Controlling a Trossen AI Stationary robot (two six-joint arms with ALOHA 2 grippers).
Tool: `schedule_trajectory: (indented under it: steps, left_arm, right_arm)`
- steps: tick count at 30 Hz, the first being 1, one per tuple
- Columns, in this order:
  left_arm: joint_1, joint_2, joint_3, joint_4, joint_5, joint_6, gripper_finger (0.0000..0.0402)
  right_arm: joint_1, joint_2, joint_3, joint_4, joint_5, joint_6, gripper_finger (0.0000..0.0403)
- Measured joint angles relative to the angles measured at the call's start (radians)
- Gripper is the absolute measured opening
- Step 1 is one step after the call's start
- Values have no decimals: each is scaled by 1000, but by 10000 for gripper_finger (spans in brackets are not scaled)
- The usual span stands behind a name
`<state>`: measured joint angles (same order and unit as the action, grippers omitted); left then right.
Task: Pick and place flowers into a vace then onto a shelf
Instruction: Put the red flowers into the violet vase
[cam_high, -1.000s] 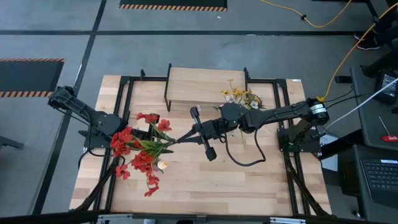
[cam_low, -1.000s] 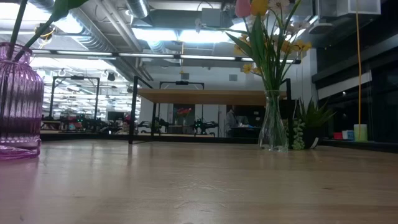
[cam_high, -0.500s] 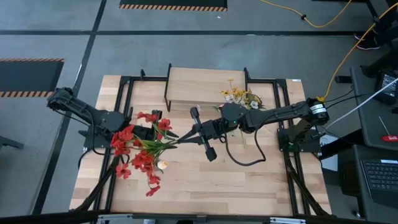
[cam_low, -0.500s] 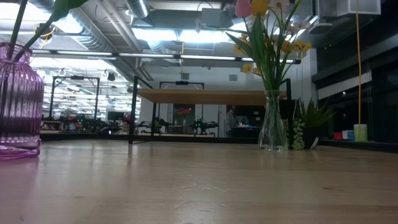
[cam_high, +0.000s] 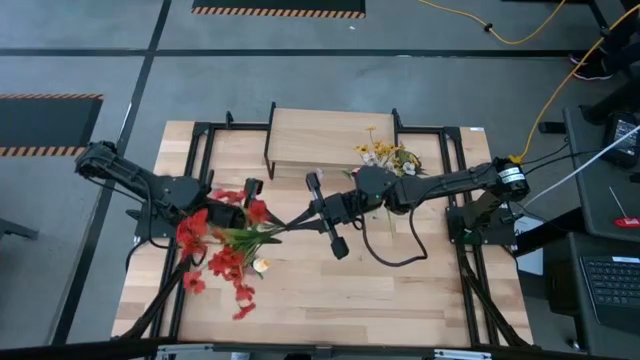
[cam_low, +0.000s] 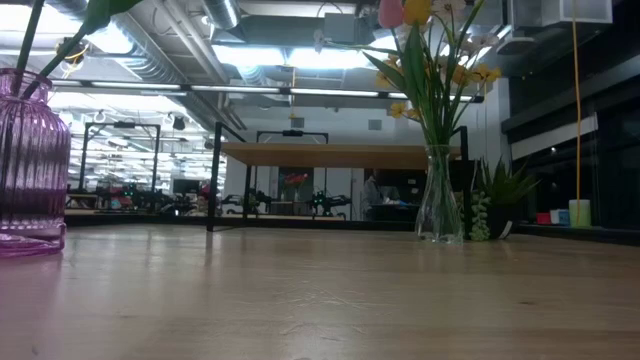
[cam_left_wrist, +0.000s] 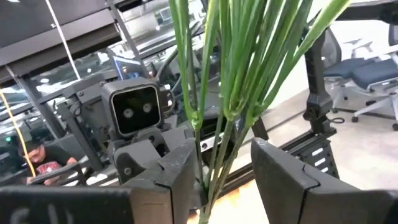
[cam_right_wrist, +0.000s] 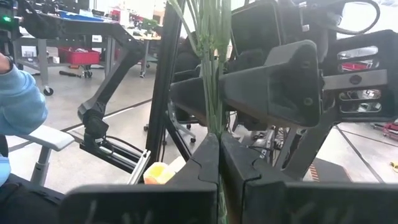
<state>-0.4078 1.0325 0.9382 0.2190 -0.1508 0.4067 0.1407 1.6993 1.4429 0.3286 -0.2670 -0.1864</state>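
The right gripper (cam_high: 292, 222) is pinched shut on the stalks of the flowers (cam_high: 222, 248) above mid-table, while the left gripper (cam_left_wrist: 222, 163) stands spread around the same stalks. This looks like a handover; next the left must close before the right releases.

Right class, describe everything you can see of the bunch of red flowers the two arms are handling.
The red flowers form a loose artificial bunch: red blooms spreading over the wooden table's left half, thin green stalks gathered toward the centre. The right gripper is shut on the stalk ends; the left gripper has its jaws apart around the stalks. The bunch stands roughly upright above the table, not in either vase.
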Motion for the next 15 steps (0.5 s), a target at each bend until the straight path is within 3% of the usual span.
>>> schedule_trajectory:
  steps: [5,8,15]
  left_arm:
    - [29,14,0,-14,7,0,148]
    - [50,29,0,-6,64,0,146]
    - [65,32,0,18,115,11,114]
  right_arm:
    - [-1,0,0,4,2,2,0]
    - [-1,0,0,0,2,2,0]
    - [-1,0,0,-3,0,20,0]
